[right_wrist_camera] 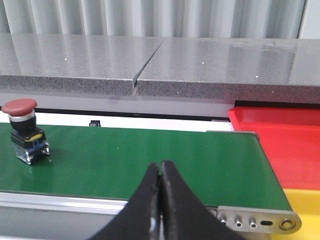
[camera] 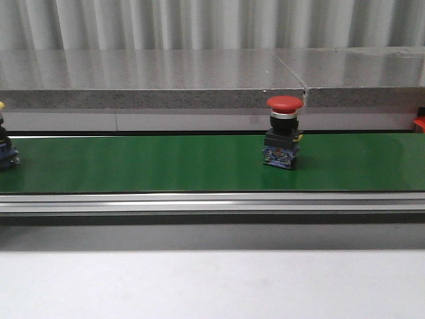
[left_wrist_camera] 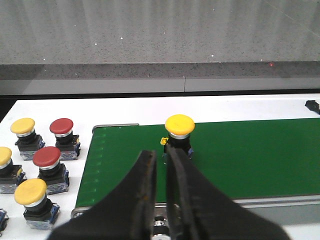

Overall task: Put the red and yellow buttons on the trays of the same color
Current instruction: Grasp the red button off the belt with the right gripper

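A red button [camera: 284,133] stands upright on the green belt [camera: 166,163], right of the middle; the right wrist view has the same red button [right_wrist_camera: 22,131] well to one side of my right gripper [right_wrist_camera: 160,165], which is shut and empty above the belt's near edge. A yellow button [left_wrist_camera: 179,131] stands on the belt just beyond my left gripper [left_wrist_camera: 160,154], whose jaws are a narrow gap apart with nothing between them. The yellow button [camera: 3,143] sits at the belt's far left. The red tray [right_wrist_camera: 280,140] and yellow tray [right_wrist_camera: 305,210] lie past the belt's right end.
Several spare red and yellow buttons [left_wrist_camera: 47,162] stand on the white surface [left_wrist_camera: 45,107] beside the belt's left end. A grey stone ledge [camera: 199,80] runs behind the belt. A metal rail [camera: 199,201] lines the belt's near side.
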